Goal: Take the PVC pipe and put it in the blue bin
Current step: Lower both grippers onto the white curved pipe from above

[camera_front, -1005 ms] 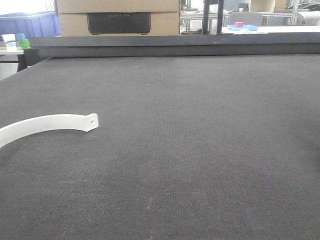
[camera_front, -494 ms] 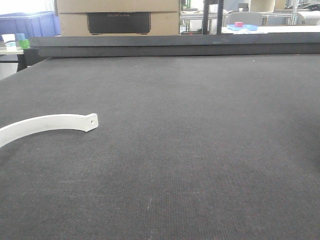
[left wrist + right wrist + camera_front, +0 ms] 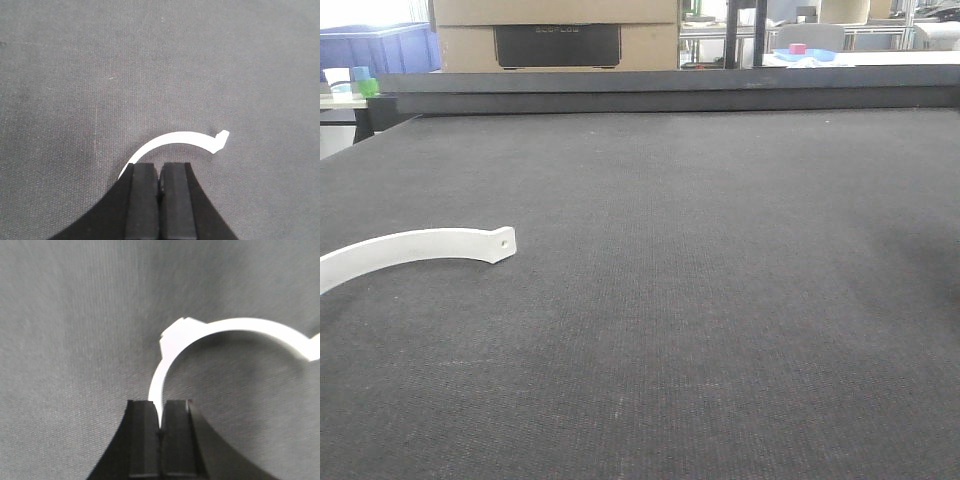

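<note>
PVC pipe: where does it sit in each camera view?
Front: PVC pipe at left edge, mid-height.
Left wrist: PVC pipe low centre, beyond the shut left gripper.
Right wrist: PVC pipe centre to right edge, one end in the right gripper seam.
Shared landmark: dark woven table surface.

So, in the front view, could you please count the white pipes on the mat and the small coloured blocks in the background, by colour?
white PVC pipe: 1
green block: 1
light-blue block: 1
pink block: 1
Total: 4
</note>
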{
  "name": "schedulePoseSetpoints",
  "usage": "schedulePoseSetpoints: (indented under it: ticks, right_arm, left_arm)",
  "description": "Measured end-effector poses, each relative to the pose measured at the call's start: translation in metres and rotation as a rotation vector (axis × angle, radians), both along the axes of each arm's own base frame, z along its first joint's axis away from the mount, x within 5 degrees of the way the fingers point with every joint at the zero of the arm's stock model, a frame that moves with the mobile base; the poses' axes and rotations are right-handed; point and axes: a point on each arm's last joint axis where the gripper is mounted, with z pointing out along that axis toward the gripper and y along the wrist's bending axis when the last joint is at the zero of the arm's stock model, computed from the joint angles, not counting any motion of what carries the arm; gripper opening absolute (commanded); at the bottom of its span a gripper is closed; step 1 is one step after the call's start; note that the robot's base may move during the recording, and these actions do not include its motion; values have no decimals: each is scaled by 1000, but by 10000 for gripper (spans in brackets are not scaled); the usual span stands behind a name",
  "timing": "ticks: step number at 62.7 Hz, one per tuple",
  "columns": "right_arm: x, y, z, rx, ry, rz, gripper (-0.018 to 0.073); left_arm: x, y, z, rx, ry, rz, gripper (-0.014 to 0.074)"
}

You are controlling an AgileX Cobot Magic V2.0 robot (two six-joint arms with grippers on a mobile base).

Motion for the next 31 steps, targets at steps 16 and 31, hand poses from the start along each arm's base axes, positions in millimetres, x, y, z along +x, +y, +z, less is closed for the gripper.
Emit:
schedulePoseSetpoints:
  ticks: [16,31]
  right_arm:
    - [19,13,-11,-96,65,-72,-151]
    - [25,15,-25,-88,116,-106,141]
  left_arm:
    - [-3,0,-12,-2,41,0,-111]
    - [-8,0,-24,0,93,-4,-111]
